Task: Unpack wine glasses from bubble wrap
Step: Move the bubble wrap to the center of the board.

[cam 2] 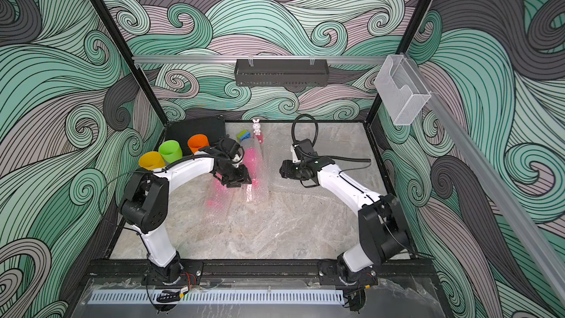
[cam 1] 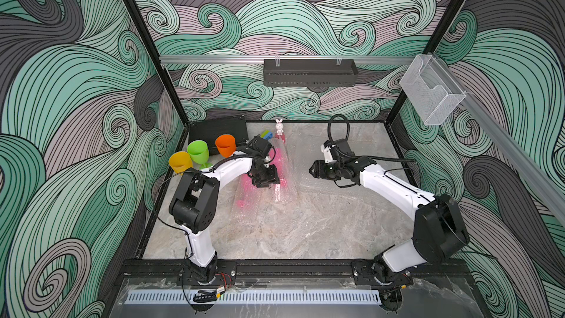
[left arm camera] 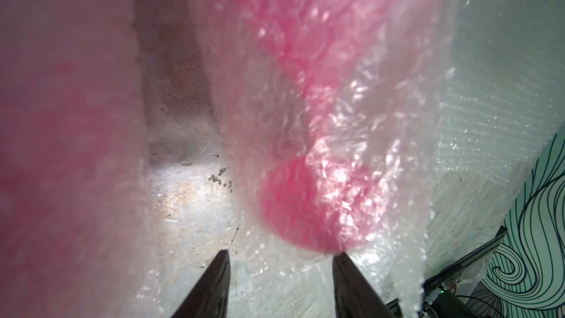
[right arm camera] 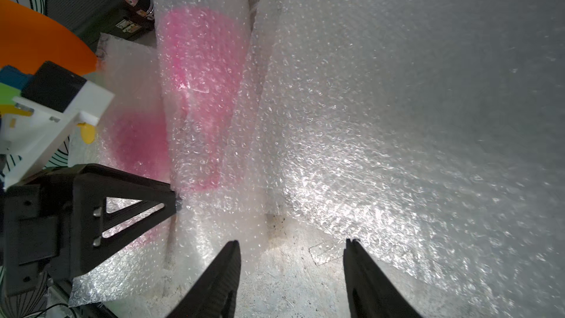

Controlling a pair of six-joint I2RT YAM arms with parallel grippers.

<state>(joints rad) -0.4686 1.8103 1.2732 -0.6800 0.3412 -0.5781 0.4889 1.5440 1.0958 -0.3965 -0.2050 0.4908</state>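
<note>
Two hot pink goblets (right arm camera: pixel 198 87) lie wrapped in bubble-wrap tubes (cam 1: pixel 290 191) mid-table (cam 1: pixel 275 240), left jaws spread astride one tube's end, right jaws spread and empty nearby; next, probably pinching wrap alone and peeling.

Robot lab cell: aluminium rail (cam 1: pixel 214 60), wave-print walls (cam 1: pixel 76 87), marble tabletop (cam 1: pixel 275 227).
</note>
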